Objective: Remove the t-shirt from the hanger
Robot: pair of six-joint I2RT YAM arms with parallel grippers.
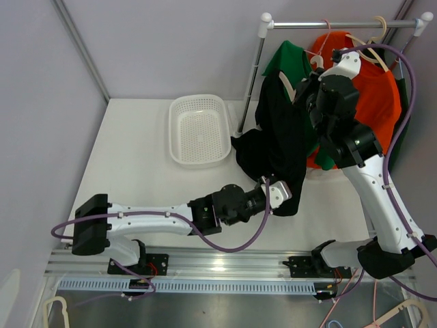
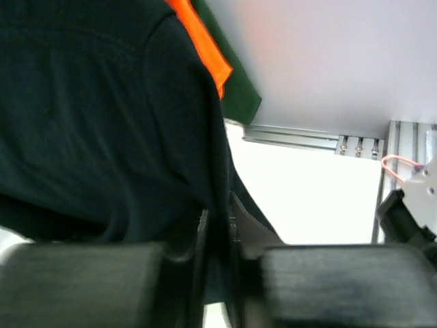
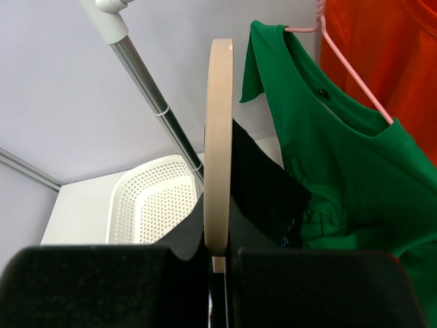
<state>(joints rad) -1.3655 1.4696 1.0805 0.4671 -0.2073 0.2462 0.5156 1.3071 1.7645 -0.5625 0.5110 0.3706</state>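
A black t-shirt (image 1: pixel 280 140) hangs from a beige wooden hanger (image 1: pixel 289 87) off the rail, its lower part pooling on the table. My right gripper (image 1: pixel 308 87) is shut on the hanger (image 3: pixel 219 157), holding it up beside the rack. My left gripper (image 1: pixel 281 193) is shut on the black t-shirt's lower hem (image 2: pixel 217 225), well above the table. The shirt (image 2: pixel 95 130) fills the left half of the left wrist view; in the right wrist view it (image 3: pixel 263 191) drapes off the hanger.
A white perforated basket (image 1: pixel 199 130) sits on the table left of the rack pole (image 1: pixel 251 78). A green shirt (image 1: pixel 290 58) on a pink hanger and an orange shirt (image 1: pixel 374 92) hang from the rail (image 1: pixel 341 24).
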